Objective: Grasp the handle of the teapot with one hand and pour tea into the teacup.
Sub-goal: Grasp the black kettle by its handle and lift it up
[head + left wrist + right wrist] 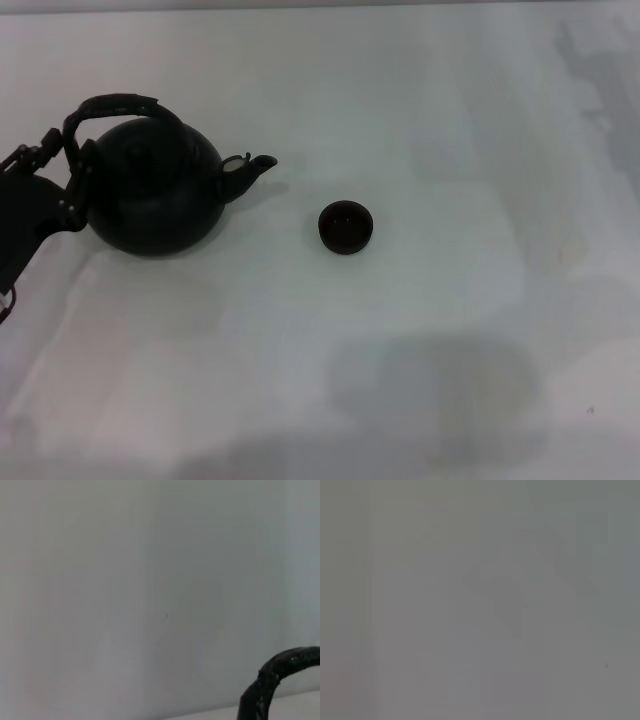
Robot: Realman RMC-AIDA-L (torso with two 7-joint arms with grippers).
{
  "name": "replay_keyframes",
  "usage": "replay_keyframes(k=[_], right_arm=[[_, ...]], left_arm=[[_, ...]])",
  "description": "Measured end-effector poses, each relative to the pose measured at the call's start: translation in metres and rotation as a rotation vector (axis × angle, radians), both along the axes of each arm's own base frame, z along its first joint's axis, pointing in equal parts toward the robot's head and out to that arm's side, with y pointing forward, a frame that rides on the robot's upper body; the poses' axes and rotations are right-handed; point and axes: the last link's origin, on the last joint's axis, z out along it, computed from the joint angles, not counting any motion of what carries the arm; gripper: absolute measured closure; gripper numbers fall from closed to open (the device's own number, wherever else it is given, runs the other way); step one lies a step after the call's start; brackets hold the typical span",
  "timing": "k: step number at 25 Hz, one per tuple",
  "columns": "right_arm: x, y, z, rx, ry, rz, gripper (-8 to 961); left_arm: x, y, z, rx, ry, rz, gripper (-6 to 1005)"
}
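Teapot (155, 195): a large round matte-black pot standing upright on the white table (420, 330), in the upper left of the head view. Its short curved spout (248, 170) points toward the right of the frame, toward the teacup.

Handle (120, 108): a dark, thick, wrapped-looking hoop arching over the top of the teapot. In the left wrist view a curved piece of the same hoop (277, 677) shows in the lower right corner, against plain pale background.

Teacup (346, 227): a tiny round black handleless cup with a dark inside, upright on the table near the middle of the head view. It stands to the right of the teapot and slightly lower in the frame, apart from the spout tip, with bare tabletop between the two.

Left gripper (70, 165): at the far left edge of the head view, its dark fingers parted at the lower left end of the handle. Black parts overlap black pot there, but the fingers are still parted and closing, not yet clamped on the handle.

Right gripper: it appears in none of the views; the right wrist view shows only a flat grey surface with faint shadowy patches.

Table: white and smooth, with soft grey shadow patches along the lower edge and in the upper right corner of the head view.
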Motion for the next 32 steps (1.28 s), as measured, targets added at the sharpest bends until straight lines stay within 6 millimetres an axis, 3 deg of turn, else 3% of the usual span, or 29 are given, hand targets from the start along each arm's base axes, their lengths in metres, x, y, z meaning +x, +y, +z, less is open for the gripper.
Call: replay_keyframes(k=[6,12,32], right_arm=[[0.0,0.0,0.0,0.0,0.0,-0.001,125],[0.0,0.0,0.0,0.0,0.0,-0.001,125],[0.001,-0.001,0.0,0.0,0.0,-0.002,126]], left_arm=[[0.0,0.003,-0.001,-0.009,0.007,0.003,765],[0.001,0.005,0.0,-0.007,0.008,-0.001,874],[0.026,0.04,0.017,0.04,0.039,-0.138,879]])
